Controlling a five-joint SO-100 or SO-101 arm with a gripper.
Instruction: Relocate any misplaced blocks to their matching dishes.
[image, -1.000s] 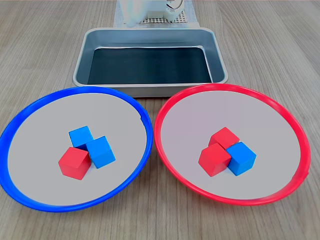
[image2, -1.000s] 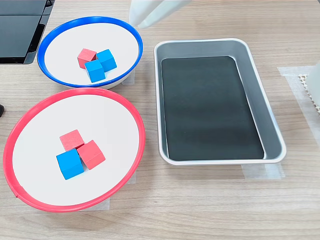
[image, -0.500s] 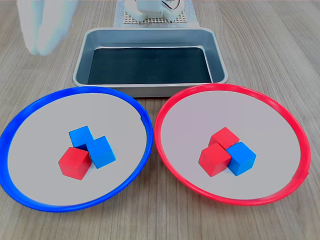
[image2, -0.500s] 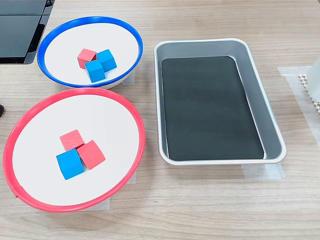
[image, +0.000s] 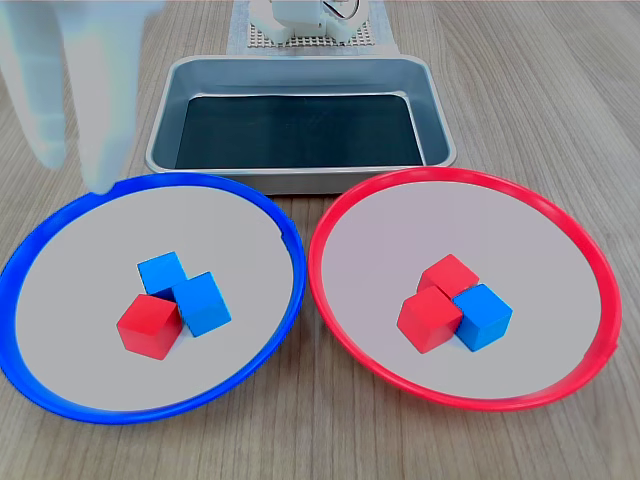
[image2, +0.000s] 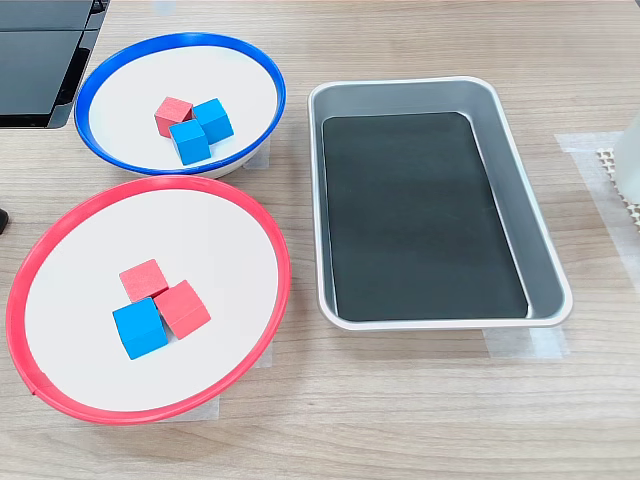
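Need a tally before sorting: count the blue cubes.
3: two blue cubes in the blue-rimmed plate, one blue cube in the red-rimmed plate. None seem hidden.

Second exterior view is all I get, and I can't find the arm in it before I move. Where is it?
Observer: In the first exterior view the jaws are a pale blur above the far rim of the blue-rimmed round plate, at the first exterior view's left.
Operator: Open or shut?
Observer: Two smeared prongs point down; too blurred to call.
Operator: Carrying a cube?
Observer: No cube shows at the tips.
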